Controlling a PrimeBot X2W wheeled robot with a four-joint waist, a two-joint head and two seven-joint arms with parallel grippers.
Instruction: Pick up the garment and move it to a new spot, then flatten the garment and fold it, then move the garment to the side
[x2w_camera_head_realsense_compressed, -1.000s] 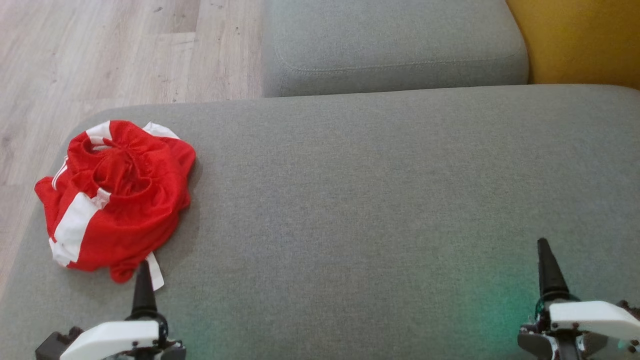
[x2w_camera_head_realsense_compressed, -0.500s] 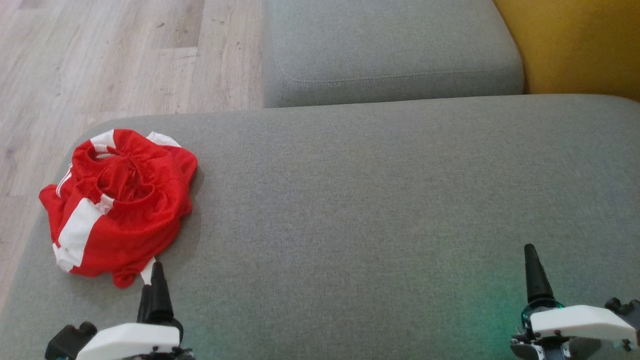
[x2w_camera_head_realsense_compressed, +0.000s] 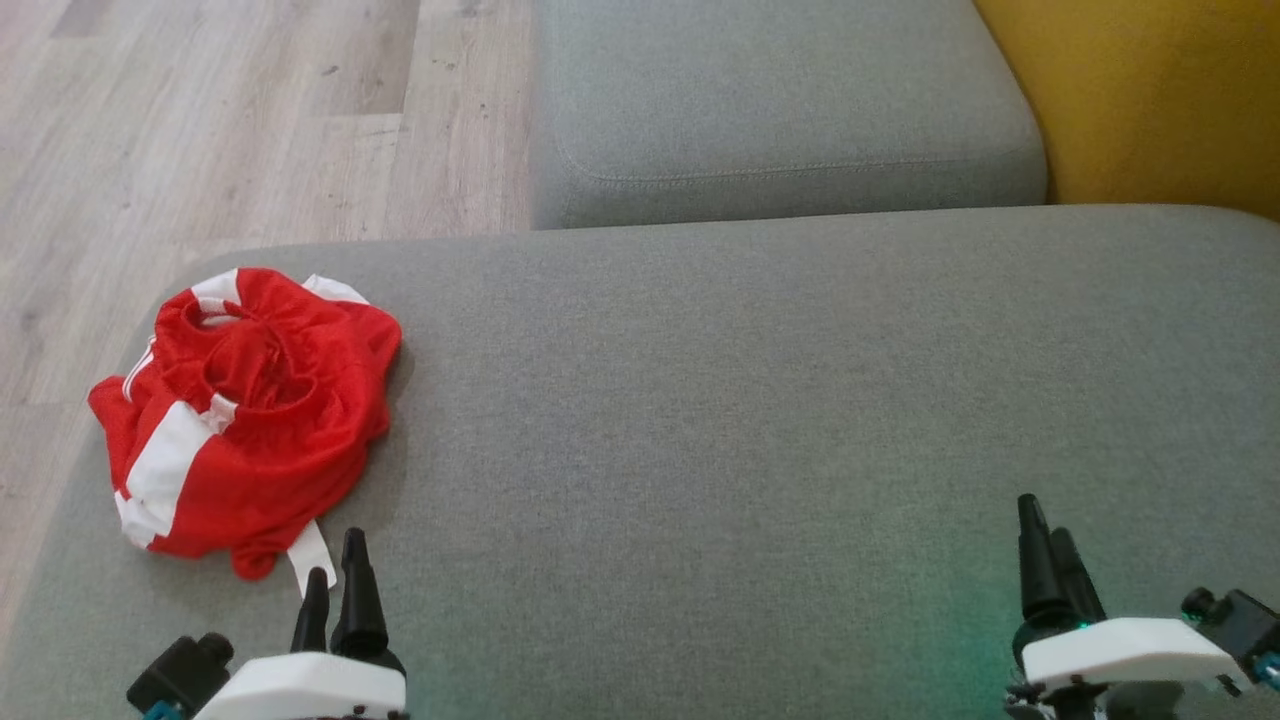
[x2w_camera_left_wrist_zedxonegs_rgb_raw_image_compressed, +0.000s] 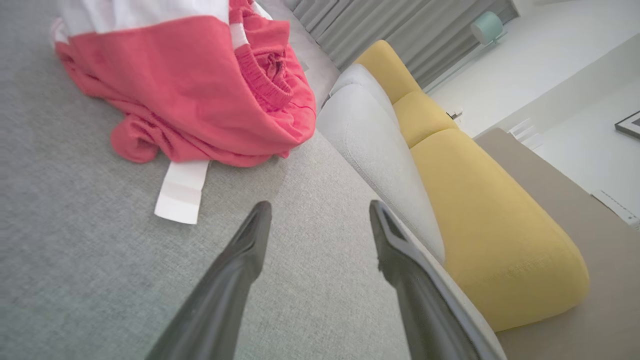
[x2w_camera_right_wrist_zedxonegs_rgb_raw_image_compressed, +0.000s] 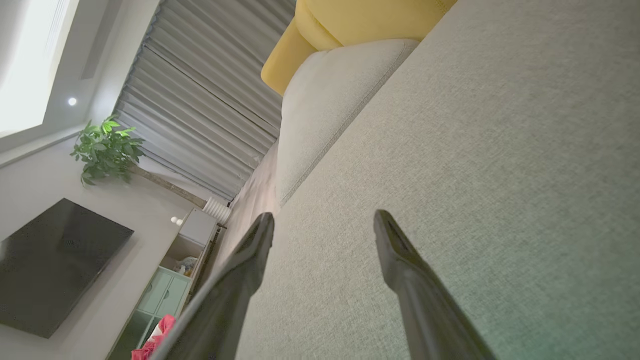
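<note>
Left gripper: released, fingers spread, nothing between them. It is held low over the grey seat cushion.

Right gripper: likewise released and empty, over the same cushion, well apart from the left gripper.

White strip: noted just ahead of the left gripper's fingertips and apart from them. It lies flat on the cushion and protrudes from the near edge of the garment.

Garment: crumpled in a heap ahead of the left gripper and slightly to its left, at the cushion's end, far to the left of the right gripper. No gripper touches it. Red mesh fabric with broad white stripes is recorded. A gathered elastic waistband is seen in the left wrist view.

Farther out: a second grey cushion lies ahead, between the two grippers. A yellow cushion lies beyond the right gripper, and wooden floor beyond the garment.

Right wrist view: a pale green cabinet with an open compartment is seen far off. Its contents are too small to tell.
</note>
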